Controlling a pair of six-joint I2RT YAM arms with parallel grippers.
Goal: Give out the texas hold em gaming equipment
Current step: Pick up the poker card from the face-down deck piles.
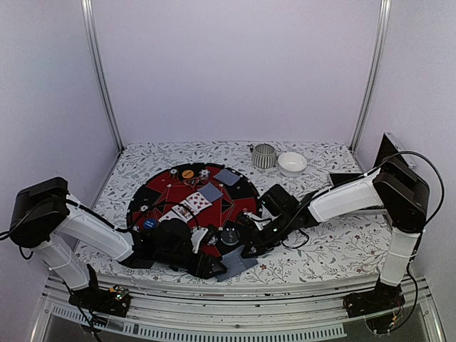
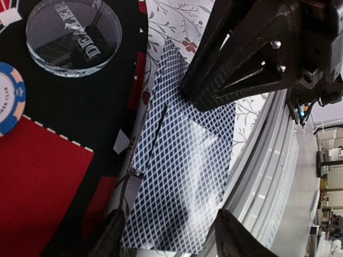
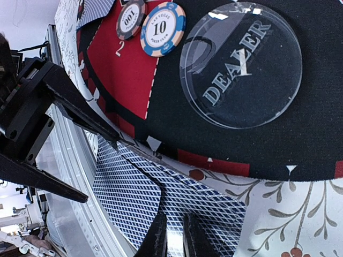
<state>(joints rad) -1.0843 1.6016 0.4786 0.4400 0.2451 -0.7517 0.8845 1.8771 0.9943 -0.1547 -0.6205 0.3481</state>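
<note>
My left hand [image 2: 172, 235] stands open astride the fanned grey-blue diamond-backed playing cards [image 2: 182, 176]; my right hand [image 3: 174, 238], opposite, is pinched shut on their far edge.

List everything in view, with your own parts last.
mat: one, red and black, round, table centre
cloth: one, white floral, under everything
cards: a grey-blue face-down pile off the mat's near edge; about five more on the mat, three of them face up
chips: orange one with a pale one beside it at the mat's far side; blue one and black one together on the mat
dealer button: one, clear, on the mat's near part
cup: one, grey, ribbed, far side
bowl: one, white, right of the cup
left gripper: open over the pile
right gripper: nearly shut at the pile; hold unclear
</note>
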